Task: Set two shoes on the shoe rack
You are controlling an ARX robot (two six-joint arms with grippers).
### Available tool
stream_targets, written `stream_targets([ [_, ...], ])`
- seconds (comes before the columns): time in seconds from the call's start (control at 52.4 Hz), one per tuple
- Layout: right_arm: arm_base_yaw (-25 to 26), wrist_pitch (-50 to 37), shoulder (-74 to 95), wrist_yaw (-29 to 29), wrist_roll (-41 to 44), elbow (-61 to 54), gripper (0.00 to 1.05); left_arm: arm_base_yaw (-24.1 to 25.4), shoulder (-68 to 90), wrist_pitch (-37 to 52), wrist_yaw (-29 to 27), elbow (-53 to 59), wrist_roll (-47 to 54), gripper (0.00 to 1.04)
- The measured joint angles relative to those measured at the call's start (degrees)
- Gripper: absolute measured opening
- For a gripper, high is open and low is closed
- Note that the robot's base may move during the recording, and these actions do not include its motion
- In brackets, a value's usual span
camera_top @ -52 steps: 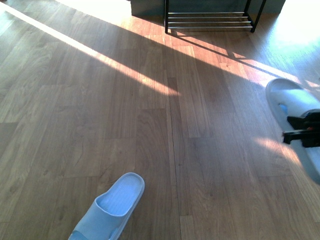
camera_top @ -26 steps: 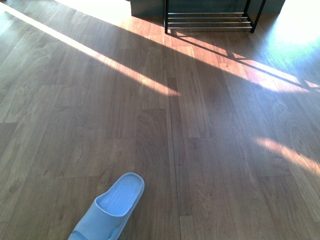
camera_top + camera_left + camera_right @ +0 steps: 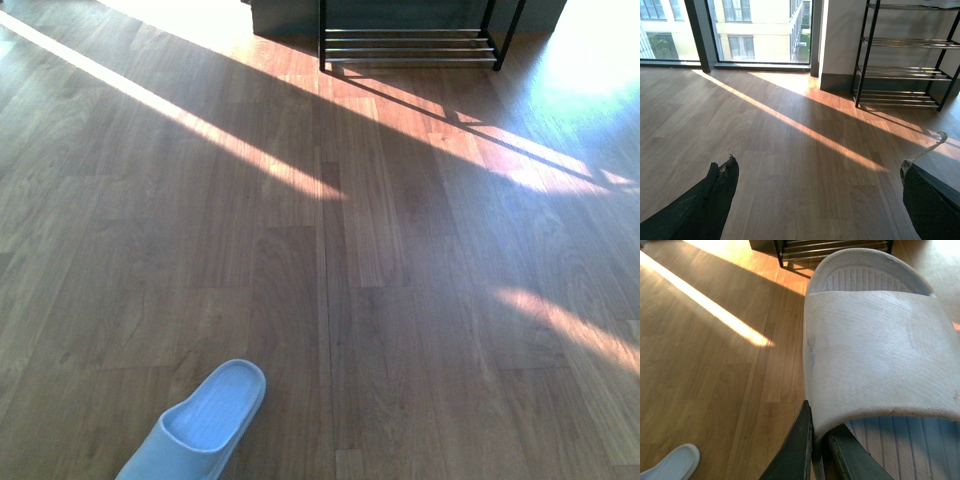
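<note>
In the right wrist view a pale blue slide [image 3: 875, 355] fills most of the picture, lifted off the floor. My right gripper [image 3: 817, 450] is shut on the side edge of its strap. A second pale blue slide [image 3: 200, 425] lies on the floor near the front edge of the front view, toe pointing toward me; its heel also shows as the other slide [image 3: 672, 465]. The black shoe rack [image 3: 410, 45] with silver bars stands far ahead. My left gripper [image 3: 820, 200] is open above bare floor, holding nothing. Neither arm shows in the front view.
Wood plank floor [image 3: 330, 280] runs between me and the rack, crossed by bands of sunlight. The rack's tall tiers [image 3: 905, 75] stand against a grey wall beside large windows [image 3: 740, 30].
The right gripper with its slide left the right edge of the front view. The view has shifted: the floor slide now sits lower and further left, and the rack a little left.
</note>
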State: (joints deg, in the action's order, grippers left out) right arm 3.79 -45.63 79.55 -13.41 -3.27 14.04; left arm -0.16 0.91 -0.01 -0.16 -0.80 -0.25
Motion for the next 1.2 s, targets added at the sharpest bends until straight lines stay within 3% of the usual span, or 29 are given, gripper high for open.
stream_targets([
  [0.343,0.1,0.0,0.2,0.2,0.0,0.1,0.01,0.0,0.0,0.0,0.2,0.0,0.0,0.95],
  [0.42,0.1,0.0,0.2,0.1,0.0,0.1,0.01,-0.7,4.1,-6.2,-5.8,-2.3,1.8,0.95],
  [0.496,0.1,0.0,0.2,0.2,0.0,0.1,0.01,0.3,15.8,-6.1,-8.0,-5.5,5.7,0.95],
  [0.649,0.1,0.0,0.2,0.1,0.0,0.0,0.01,2.4,44.0,9.5,-1.3,-10.0,18.1,0.95],
  [0.763,0.1,0.0,0.2,0.1,0.0,0.0,0.01,1.6,66.8,19.5,-0.8,-15.8,31.6,0.95],
  [0.954,0.1,0.0,0.2,0.1,0.0,0.0,0.01,-2.1,95.7,21.5,-0.7,-24.3,51.9,0.95],
  [1.202,0.0,0.0,0.2,0.0,0.0,0.0,0.01,-7.6,123.8,19.8,0.0,-35.1,70.9,0.95],
])
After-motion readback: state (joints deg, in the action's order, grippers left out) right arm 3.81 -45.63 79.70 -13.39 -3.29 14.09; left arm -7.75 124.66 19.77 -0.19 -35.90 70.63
